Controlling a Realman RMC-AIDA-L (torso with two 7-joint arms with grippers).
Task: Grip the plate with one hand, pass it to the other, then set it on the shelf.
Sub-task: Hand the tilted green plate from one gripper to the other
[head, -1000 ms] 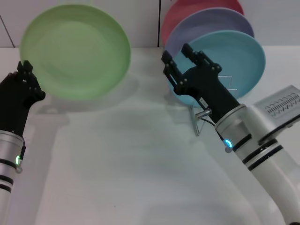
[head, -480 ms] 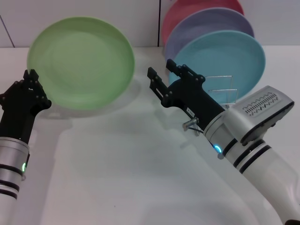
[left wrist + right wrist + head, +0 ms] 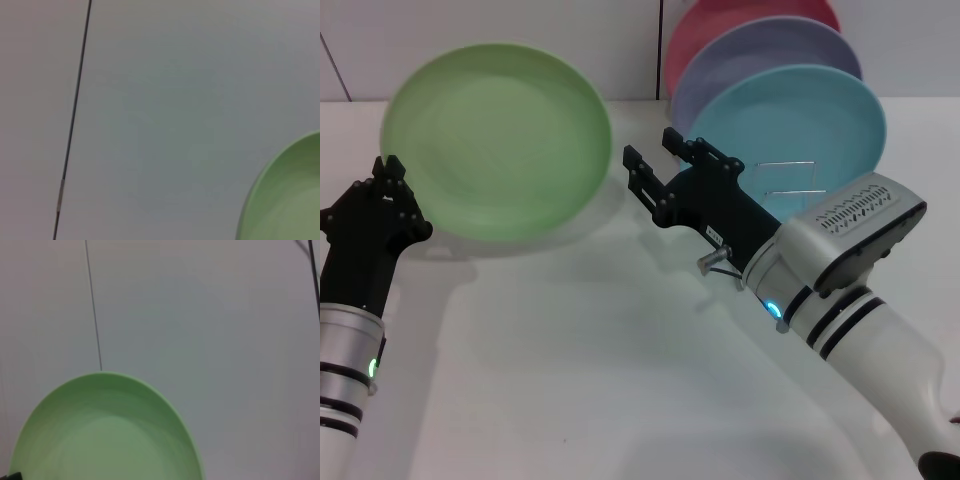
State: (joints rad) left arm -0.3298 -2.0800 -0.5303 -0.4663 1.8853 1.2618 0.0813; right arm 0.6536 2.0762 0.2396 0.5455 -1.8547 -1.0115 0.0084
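Observation:
The light green plate [image 3: 498, 140] is held up off the white table, tilted with its face toward me. My left gripper [image 3: 392, 178] is shut on its lower left rim. My right gripper [image 3: 650, 165] stands open just to the right of the plate's right rim, a small gap away, fingers pointing at it. In the left wrist view a piece of the plate [image 3: 287, 200] shows in a corner. The right wrist view shows the plate [image 3: 105, 435] against the wall. The wire shelf [image 3: 790, 180] stands behind the right arm.
On the shelf lean a turquoise plate [image 3: 810, 120], a lavender plate [image 3: 760, 50] and a pink plate [image 3: 720, 20]. A white wall runs right behind them. The white table [image 3: 580, 360] stretches toward me between the two arms.
My right gripper has swung left, away from the shelf and toward the green plate's right rim. The left gripper has carried the plate slightly to the right.

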